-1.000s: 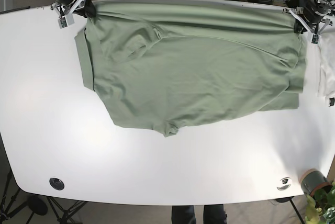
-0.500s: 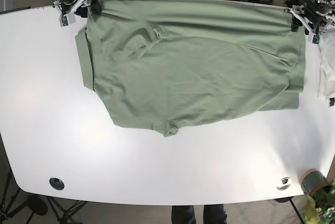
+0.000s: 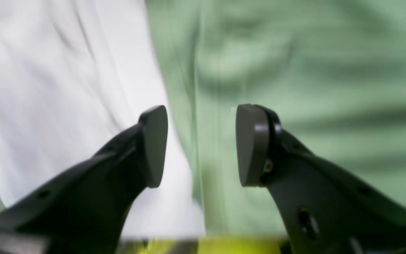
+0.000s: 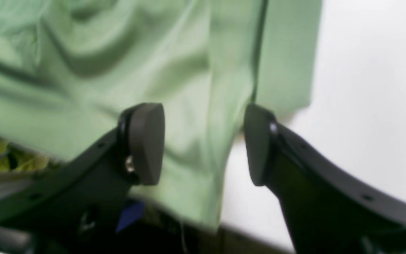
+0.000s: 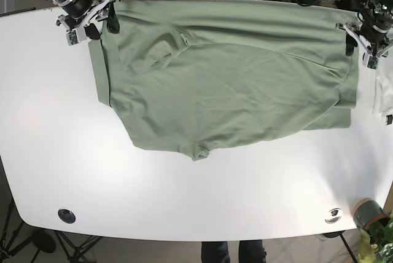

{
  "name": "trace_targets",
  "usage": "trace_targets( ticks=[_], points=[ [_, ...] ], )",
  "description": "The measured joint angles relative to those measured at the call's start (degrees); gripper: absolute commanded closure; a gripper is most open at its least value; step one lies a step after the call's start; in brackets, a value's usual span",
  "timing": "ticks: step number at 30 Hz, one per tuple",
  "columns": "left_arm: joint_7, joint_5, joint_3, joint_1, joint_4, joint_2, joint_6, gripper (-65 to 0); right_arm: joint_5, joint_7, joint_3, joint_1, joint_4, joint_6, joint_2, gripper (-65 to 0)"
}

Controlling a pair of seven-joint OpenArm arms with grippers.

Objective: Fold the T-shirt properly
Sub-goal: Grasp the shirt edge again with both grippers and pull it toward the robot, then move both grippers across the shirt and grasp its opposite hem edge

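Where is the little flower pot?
In the base view the small pot sits at the near right corner of the white table, beside some green leaves and far from the green T-shirt.

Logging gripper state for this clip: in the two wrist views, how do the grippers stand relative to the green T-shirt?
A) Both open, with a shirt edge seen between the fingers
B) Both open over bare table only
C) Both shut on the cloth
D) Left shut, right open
A: the left gripper and right gripper both show a clear gap between the pads, with the green T-shirt edge behind it.
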Motion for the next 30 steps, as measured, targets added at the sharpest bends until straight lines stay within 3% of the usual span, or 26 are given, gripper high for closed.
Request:
trace_targets(
  ticks=[5, 12, 20, 25, 30],
  points=[
    [0.1, 0.5, 0.1, -4.7, 0.0, 0.1, 0.0, -29.3, 0.0, -0.6, -0.2, 5.4, 0.0, 0.02, 1.3, -34.6],
    [0.1, 0.9, 0.1, -14.6, -3.2, 2.4, 0.0, -29.3, -0.2, -9.4, -0.2, 17.0, -1.0, -0.07, 2.4, -34.6],
    [0.2, 12.3, 1.1, -25.1, -7.8, 5.5, 0.2, -29.3, -0.6, -14.4, -0.4, 29.5, -7.2, -0.11, 2.9, -34.4],
    [0.0, 15.3, 1.4, -29.7, -10.1, 7.5, -0.2, -29.3, -5.5, -15.1, -2.9, 36.0, -11.7, -0.09, 4.3, -34.4],
    [0.4, 15.9, 1.2, -33.0, -13.2, 7.7, -0.2, -29.3, -8.9, -14.8, -4.9, 41.2, -17.0, 0.11, 3.5, -34.4]
  ],
)
